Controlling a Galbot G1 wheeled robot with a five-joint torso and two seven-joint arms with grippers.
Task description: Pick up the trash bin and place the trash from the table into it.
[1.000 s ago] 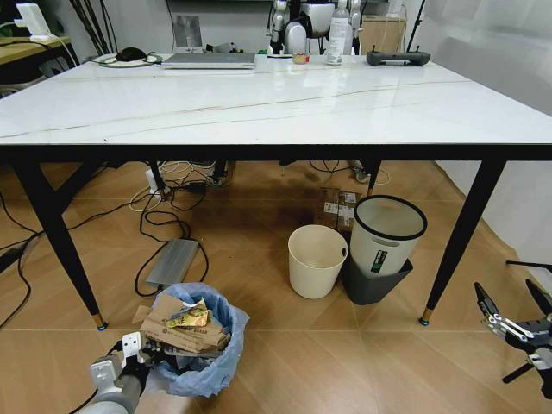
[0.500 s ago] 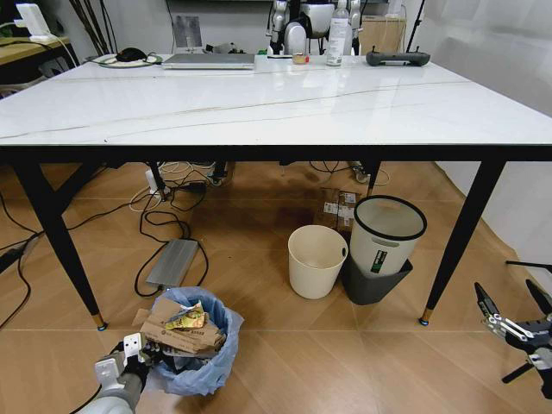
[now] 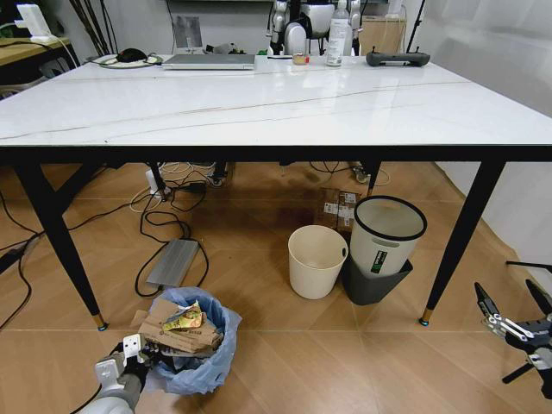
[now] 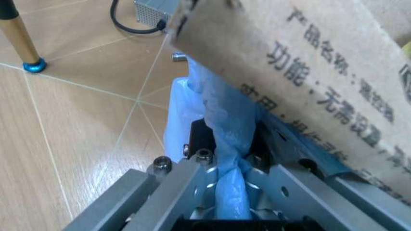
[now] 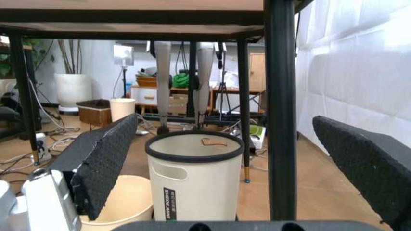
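The left gripper has its jaws pinched tight on the blue plastic bag at the rim of the trash bin. Holding the bag edge is probably how it carried the bin, since the rim is the easy part to grab. In the head view the left gripper sits at the lower left of the frame, touching the bin's near side.

The bin rests on the wooden floor in front of the table. It is stuffed with trash: torn brown cardboard sticks out over the top, and a small yellow wrapper lies on it.

The right gripper hangs at the lower right of the frame, well apart from the bin, with its jaws spread wide and nothing in them. It looks parked while the left arm works.

Under the table stand a plain cream bin and a white bin with a black rim, side by side.
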